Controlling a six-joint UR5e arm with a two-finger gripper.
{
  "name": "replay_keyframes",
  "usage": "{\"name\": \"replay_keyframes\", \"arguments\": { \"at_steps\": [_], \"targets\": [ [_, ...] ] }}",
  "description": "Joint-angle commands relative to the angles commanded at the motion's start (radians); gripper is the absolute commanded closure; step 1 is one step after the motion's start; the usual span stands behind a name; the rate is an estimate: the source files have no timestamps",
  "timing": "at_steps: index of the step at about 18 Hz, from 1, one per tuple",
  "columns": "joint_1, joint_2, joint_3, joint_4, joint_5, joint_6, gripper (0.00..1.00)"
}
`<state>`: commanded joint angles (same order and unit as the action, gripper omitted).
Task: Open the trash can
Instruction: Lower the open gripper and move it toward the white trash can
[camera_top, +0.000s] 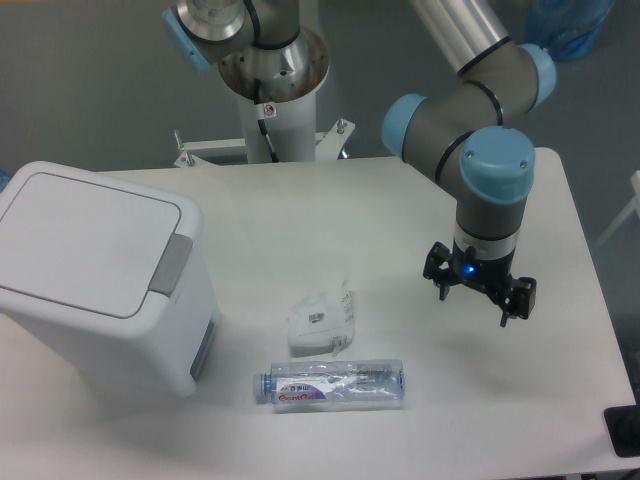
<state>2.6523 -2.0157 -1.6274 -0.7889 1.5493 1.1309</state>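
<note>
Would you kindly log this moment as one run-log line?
hand: open, empty, right of table | trash can: lid shut, untouched | phase: approach

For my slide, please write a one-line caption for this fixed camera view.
Open gripper hovers at the table's right, far from the closed white trash can; plastic bottle and crumpled wrapper lie between.

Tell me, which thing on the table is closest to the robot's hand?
The clear bottle; the crumpled white packet lies a little farther from the hand, and the trash can farthest.
</note>
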Motion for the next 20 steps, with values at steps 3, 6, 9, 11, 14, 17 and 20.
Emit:
{"name": "replay_keyframes", "arguments": {
  "at_steps": [3, 6, 9, 11, 14, 17, 20],
  "targets": [
    [0.002, 0.0, 0.014, 0.011, -0.075, -0.126, 0.0],
    [0.003, 0.002, 0.023, 0.01, -0.201, -0.275, 0.0],
    [0.008, 0.002, 0.061, 0.01, -0.328, -0.399, 0.0],
    [0.014, 0.003, 0.089, 0.01, -0.405, -0.494, 0.0],
    [0.018, 0.003, 0.127, 0.01, -0.495, -0.612, 0.0],
    [0.012, 0.009, 0.141, 0.01, -0.532, -0.681, 0.0],
    [0.0, 0.041, 0.139, 0.01, -0.537, -0.695, 0.0]
  ]
}}
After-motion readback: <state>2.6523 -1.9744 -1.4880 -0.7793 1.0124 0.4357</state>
